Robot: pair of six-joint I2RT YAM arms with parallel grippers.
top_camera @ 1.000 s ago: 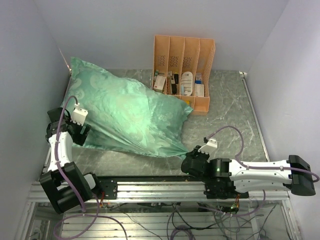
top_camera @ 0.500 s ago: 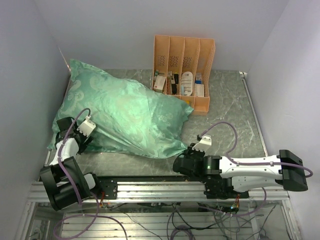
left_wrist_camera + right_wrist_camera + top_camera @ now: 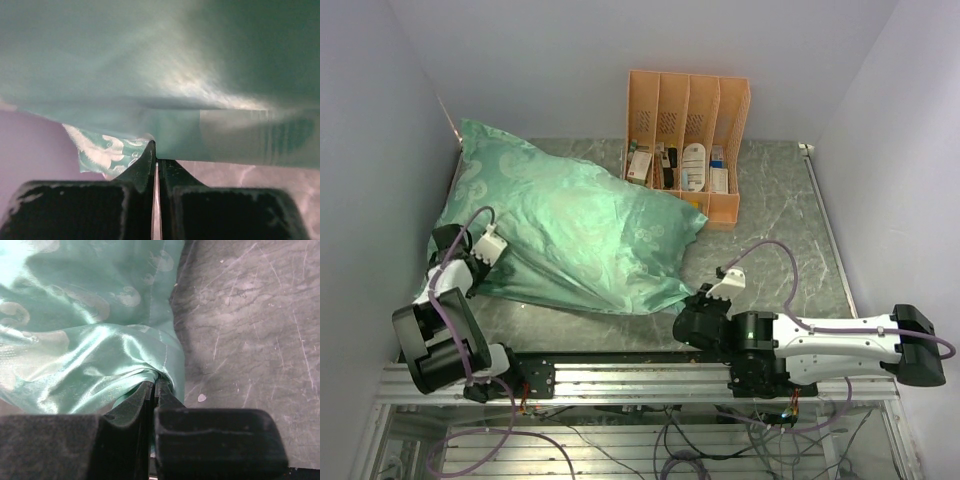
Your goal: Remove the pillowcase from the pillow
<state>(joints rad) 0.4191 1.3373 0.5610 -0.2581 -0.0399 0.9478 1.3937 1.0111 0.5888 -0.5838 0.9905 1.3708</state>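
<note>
Right gripper first: its jaws are pressed pretty much together with a bunched-up corner of the pillowcase pinched between the tips, shiny mint fabric puckering right where they bite; left gripper is the same deal, jaws closed down to a thin slit and nipping a fold of the cloth's edge, with a bit of the pale swirl pattern showing just left of the tips and the rest of that view filled by blurry green fabric; in the top view the right gripper sits at the near right corner of the case and the left one at its near left edge, close to the left wall; the pillowcase lies stretched across the left half of the grey marbled table, far corner up against the back left corner of the walls, swirl-patterned face up; the pillow is inside it and fully covered, so all you get is the plump bulge; the case's right side comes up just beside the orange file rack, which stands at the back with small items in its slots.
</note>
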